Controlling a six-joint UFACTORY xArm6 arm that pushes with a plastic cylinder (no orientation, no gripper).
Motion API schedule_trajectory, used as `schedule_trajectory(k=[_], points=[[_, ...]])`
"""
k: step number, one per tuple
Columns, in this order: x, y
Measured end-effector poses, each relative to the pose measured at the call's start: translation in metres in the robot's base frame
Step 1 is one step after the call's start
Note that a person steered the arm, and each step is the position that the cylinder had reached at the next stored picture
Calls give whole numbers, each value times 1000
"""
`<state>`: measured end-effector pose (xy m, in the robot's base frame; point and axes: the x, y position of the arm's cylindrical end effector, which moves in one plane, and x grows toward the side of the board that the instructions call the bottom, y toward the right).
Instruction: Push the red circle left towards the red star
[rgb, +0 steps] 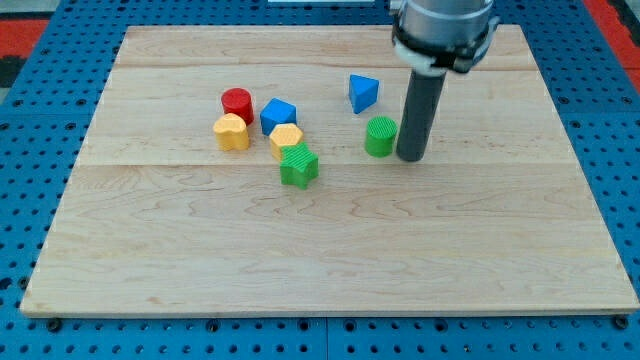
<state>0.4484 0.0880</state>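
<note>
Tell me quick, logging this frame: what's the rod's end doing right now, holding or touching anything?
My tip: holds nothing; it sits just at the view's right of the green cylinder, touching or nearly, far from the red circle.

So the worktop (330, 260) is pale wood planks. A green cylinder (380, 137) sits just left of my tip (410, 157), with a blue triangle (363, 93) up-left. Further left there's a cluster: red circle (237, 104), yellow heart (231, 132), blue cube (278, 115), yellow hexagon (286, 141), green star (298, 165).
</note>
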Motion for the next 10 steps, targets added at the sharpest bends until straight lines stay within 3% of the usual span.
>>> schedule_trajectory(k=[2, 5, 8, 10], points=[[7, -132], [-51, -211], [-117, -200], [-157, -118]])
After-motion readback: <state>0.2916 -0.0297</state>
